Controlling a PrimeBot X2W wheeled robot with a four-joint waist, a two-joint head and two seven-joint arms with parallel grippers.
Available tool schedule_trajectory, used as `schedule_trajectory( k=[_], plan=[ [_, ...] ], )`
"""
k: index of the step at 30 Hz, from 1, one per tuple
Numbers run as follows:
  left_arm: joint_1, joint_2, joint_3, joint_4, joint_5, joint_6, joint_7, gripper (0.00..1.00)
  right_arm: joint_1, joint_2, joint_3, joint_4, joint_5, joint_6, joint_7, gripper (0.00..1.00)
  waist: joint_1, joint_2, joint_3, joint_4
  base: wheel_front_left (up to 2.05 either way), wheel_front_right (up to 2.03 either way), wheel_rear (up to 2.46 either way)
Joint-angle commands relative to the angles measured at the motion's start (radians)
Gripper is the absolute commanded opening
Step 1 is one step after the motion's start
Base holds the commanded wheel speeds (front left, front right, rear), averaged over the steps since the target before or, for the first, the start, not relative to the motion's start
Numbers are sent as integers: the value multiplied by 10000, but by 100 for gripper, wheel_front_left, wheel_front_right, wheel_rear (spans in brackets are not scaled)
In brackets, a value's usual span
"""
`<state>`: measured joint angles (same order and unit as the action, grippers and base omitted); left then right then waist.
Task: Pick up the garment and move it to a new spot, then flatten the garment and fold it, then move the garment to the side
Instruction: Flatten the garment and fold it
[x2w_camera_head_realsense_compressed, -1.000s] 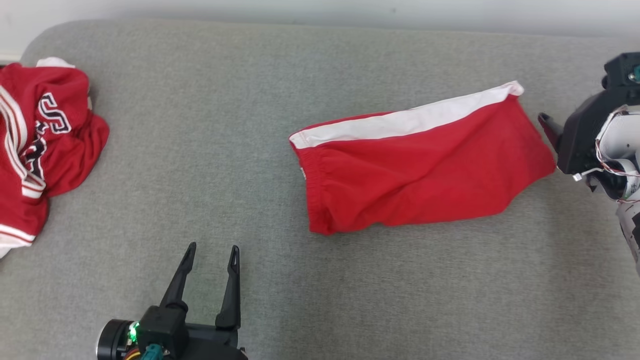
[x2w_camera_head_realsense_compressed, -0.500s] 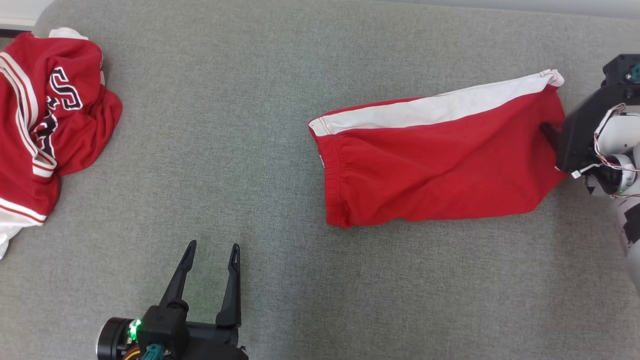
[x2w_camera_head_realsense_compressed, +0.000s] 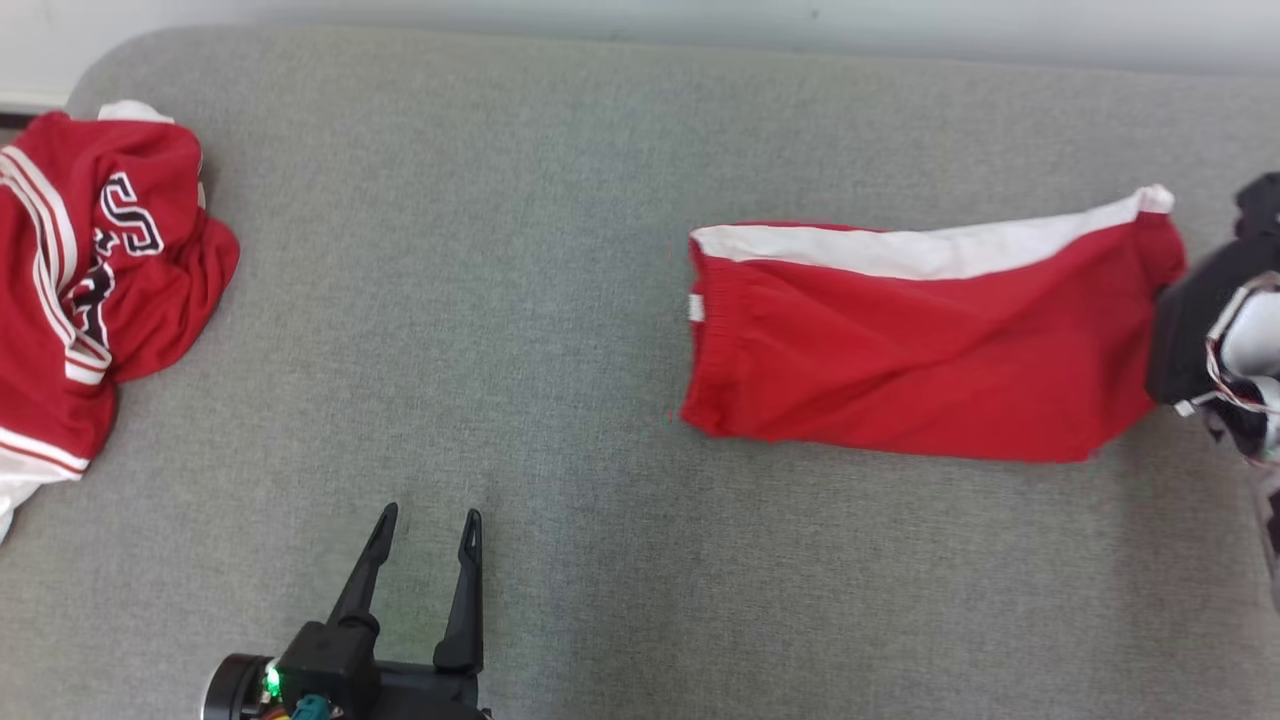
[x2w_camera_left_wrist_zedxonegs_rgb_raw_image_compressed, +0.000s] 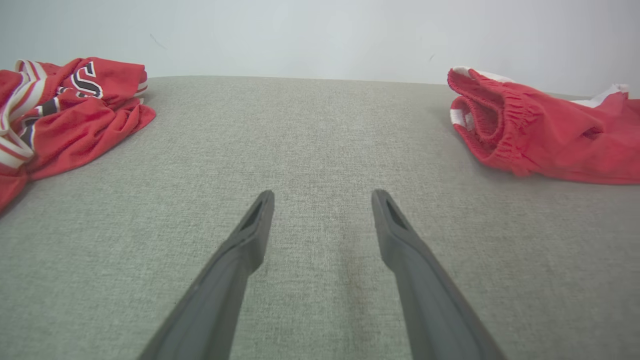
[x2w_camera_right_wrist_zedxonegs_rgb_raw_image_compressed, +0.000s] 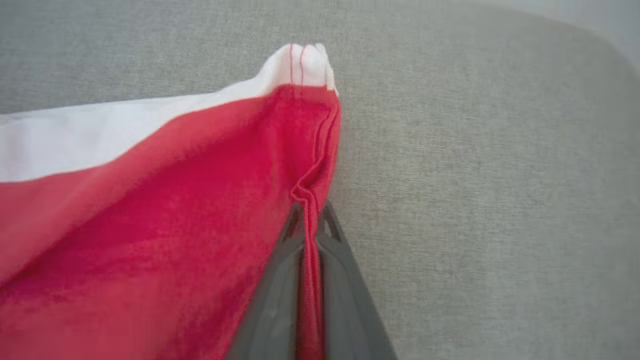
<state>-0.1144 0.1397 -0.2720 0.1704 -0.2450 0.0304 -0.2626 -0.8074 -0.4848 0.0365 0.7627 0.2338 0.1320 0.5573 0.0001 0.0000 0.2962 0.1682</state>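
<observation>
Right gripper (x2w_camera_right_wrist_zedxonegs_rgb_raw_image_compressed: 311, 212) pinches the red shorts (x2w_camera_head_realsense_compressed: 920, 345) at the very hem, left gripper (x2w_camera_head_realsense_compressed: 430, 512) spread and empty: thin bite, a lift could slip it free

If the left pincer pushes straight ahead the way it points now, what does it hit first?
Nothing close: the left pincer points along bare grey cushion, between jersey and shorts; beyond looks like wall.

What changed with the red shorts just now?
The right gripper reached the shorts and shut on their hem; the shorts got tugged straighter toward the right. The left gripper stayed open, and the jersey stayed heaped at the left.
</observation>
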Motion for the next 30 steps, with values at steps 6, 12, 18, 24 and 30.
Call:
schedule_trajectory(
  k=[6,12,18,24,30],
  plan=[
    [233,-137,45,165,-25,-99,-33,100,856,-124,-1216,-855,-1194,-27,-391,0,-1,0,-511,-275,0,0,0],
    [292,-219,52,284,-11,-162,-32,100,1313,533,-2006,-1831,-1990,-27,-331,0,-1,0,-739,-261,0,0,0],
    [336,-301,74,371,-61,-237,-32,100,1330,1180,-1322,-2746,-1952,-27,234,0,-1,0,-941,-127,0,0,0],
    [412,-379,116,422,-86,-302,-32,100,1146,1738,-118,-3316,-1550,-27,621,0,-1,0,-1040,43,0,0,0],
    [418,-459,162,485,-114,-361,-34,100,902,2436,550,-3093,-1317,-27,567,0,-1,0,-1040,218,0,0,0]
  ],
)
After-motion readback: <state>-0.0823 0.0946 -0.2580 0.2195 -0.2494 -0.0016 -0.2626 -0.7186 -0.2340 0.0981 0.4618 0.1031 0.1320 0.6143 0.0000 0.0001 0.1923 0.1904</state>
